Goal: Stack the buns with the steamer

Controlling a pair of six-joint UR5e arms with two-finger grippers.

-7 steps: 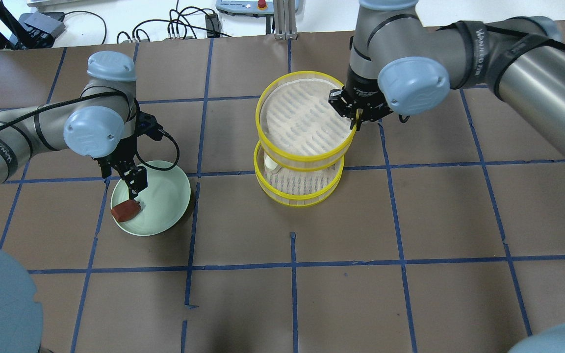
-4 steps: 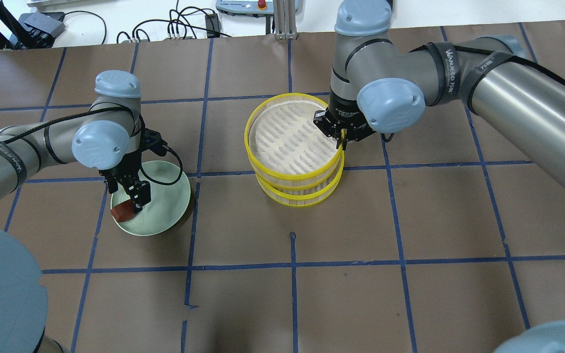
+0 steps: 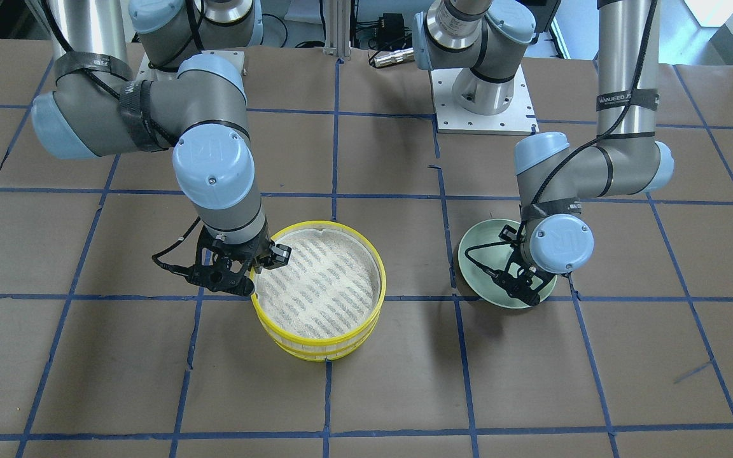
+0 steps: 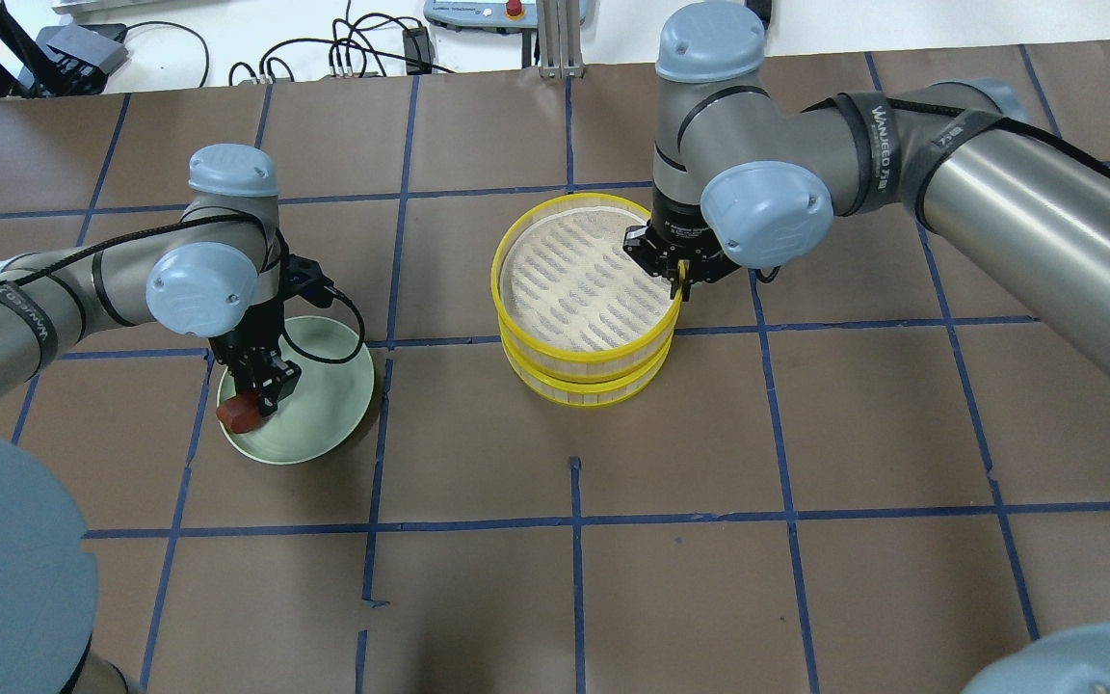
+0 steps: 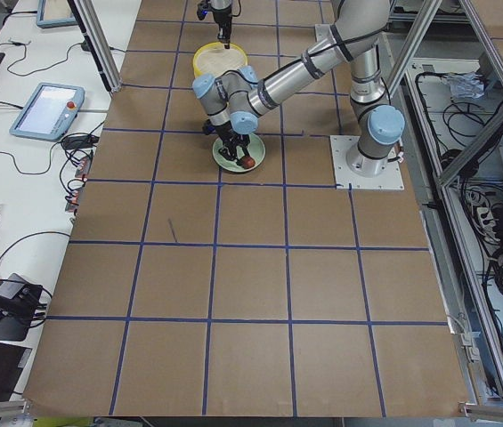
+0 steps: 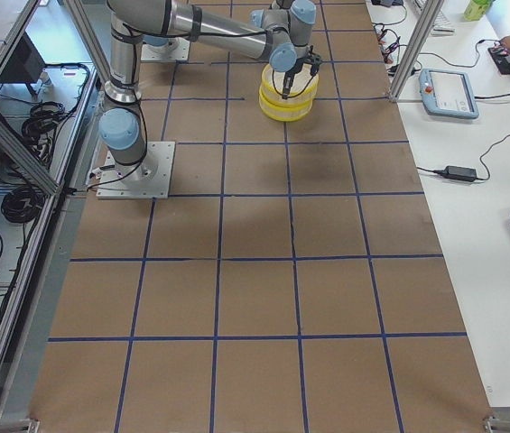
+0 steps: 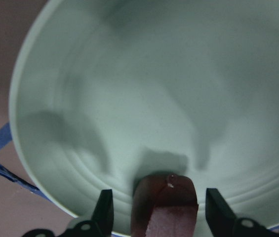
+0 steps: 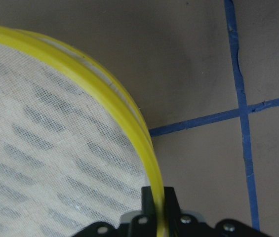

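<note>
The two steamer trays stand stacked at mid-table, the upper tray resting on the lower tray. My right gripper is shut on the upper tray's yellow rim at its right side. The white bun is hidden under the upper tray. The reddish-brown bun lies at the near-left edge of the pale green plate. My left gripper is down over it and open. In the left wrist view its fingers stand on either side of the bun with gaps.
Brown paper with blue tape lines covers the table. Cables and a pendant lie beyond the far edge. The stack also shows in the front view, with the plate to its right.
My right gripper has lowered the upper tray onto the lower one, covering the white bun. My left gripper has come down around the reddish-brown bun.
</note>
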